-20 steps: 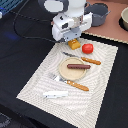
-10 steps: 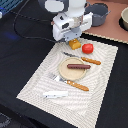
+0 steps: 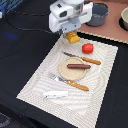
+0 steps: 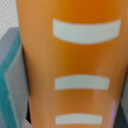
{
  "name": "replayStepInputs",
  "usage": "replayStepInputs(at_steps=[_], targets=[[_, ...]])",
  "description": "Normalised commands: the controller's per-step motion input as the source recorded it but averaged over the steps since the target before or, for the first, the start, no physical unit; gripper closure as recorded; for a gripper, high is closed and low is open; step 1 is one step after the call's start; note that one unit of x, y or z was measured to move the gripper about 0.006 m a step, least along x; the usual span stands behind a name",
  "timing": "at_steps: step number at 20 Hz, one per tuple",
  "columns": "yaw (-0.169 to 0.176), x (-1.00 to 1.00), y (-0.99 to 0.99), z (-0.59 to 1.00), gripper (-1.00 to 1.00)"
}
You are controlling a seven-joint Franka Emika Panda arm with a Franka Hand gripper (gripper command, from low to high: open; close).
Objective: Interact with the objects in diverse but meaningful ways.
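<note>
Transport step: the gripper (image 3: 73, 34), clamped around the bread block (image 3: 73, 37), holds it aloft; next, select a free placement spot below.

Soft, even room light falls over the scene, bright on the pale placemat (image 3: 70, 70) and swallowed by the dark table (image 3: 20, 55) around it. Shadows are faint and short. The exterior view is grainy and low on detail. The wrist view is only slightly soft, the bread block (image 4: 75, 65) a pale-striped orange shape filling most of the frame
</note>
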Motion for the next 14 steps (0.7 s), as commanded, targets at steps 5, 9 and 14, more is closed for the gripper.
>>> replayStepInputs(at_steps=[5, 9, 14], targets=[[0.017, -0.33, -0.74, 0.09, 1.0], [0.0, -0.17, -0.87, 0.0, 1.0], [0.0, -0.14, -0.9, 0.0, 1.0]])
